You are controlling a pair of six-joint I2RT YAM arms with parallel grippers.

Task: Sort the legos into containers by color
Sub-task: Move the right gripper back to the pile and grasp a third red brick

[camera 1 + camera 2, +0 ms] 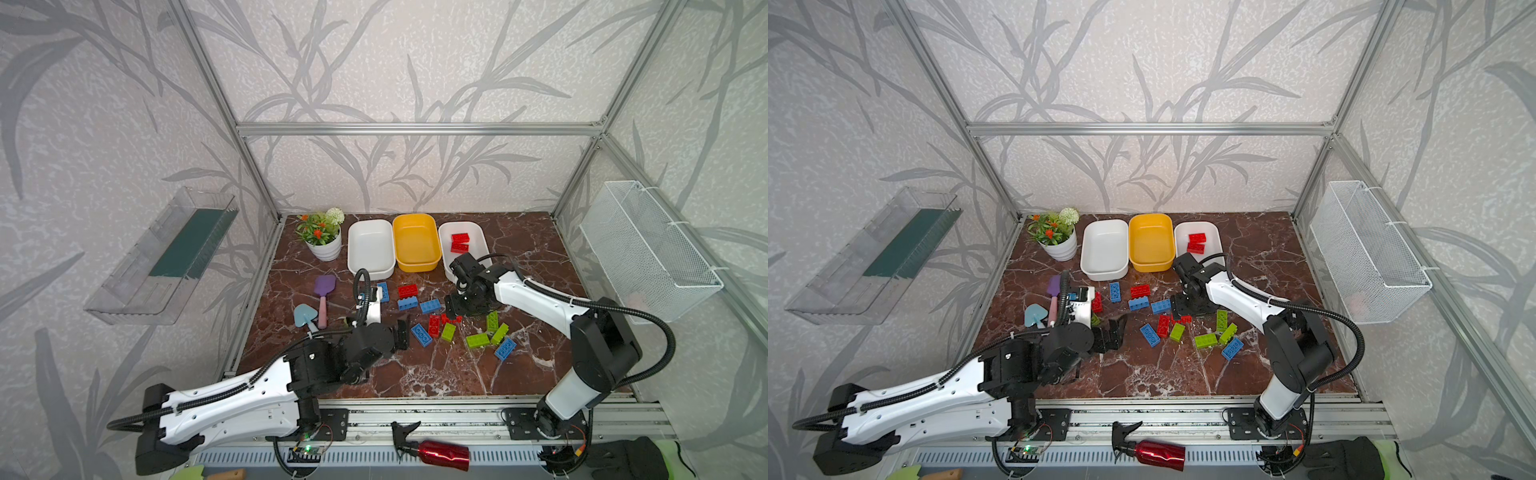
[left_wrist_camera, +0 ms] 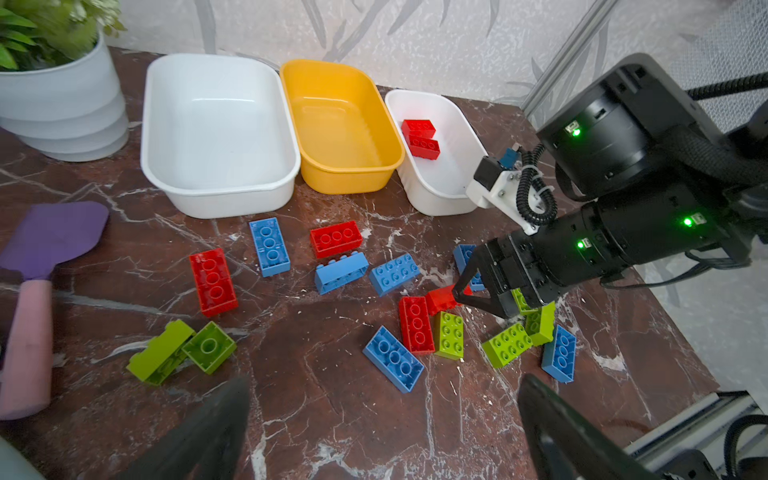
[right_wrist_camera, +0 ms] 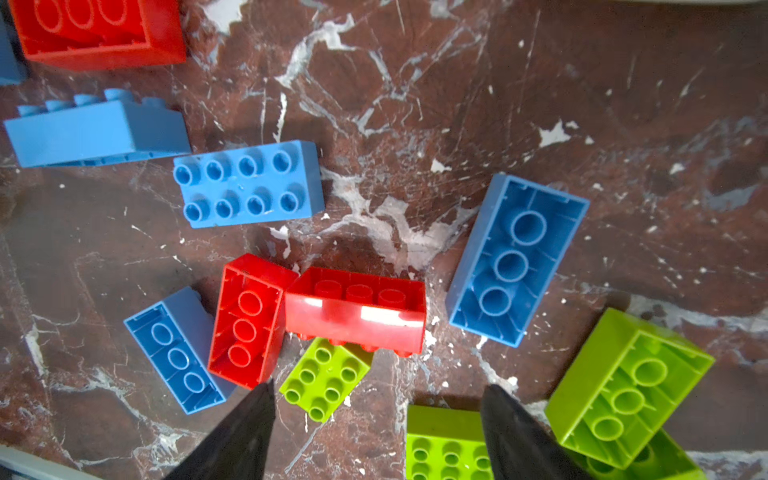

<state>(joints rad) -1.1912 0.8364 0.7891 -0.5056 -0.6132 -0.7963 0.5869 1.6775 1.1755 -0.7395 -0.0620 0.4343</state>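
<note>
Counter (image 1: pixel 419 376) of brown marble carrying three containers and eighteen legos (image 2: pixel 269 246). Over its left front hangs the left gripper (image 2: pixel 383 384), jaws spread wide and holding nothing. The containers stand side by side in one row at the back: left white tub (image 1: pixel 370 249), yellow tub (image 1: pixel 415 245), right white tub (image 1: pixel 478 243). The left wrist view shows six red, six blue and six lime green bricks. Two red bricks (image 1: pixel 460 237) lie in the right white tub. The other sixteen lie loose on the counter in front of the row, with a green pair (image 2: pixel 183 351) and the leftmost red brick (image 2: pixel 212 282) farthest left. Low over the right-hand cluster sits the right gripper (image 3: pixel 380 388), jaws parted and gripping nothing. Its tips are just beside a red brick on its side (image 3: pixel 355 311), which touches an upturned red brick (image 3: pixel 249 320).
</note>
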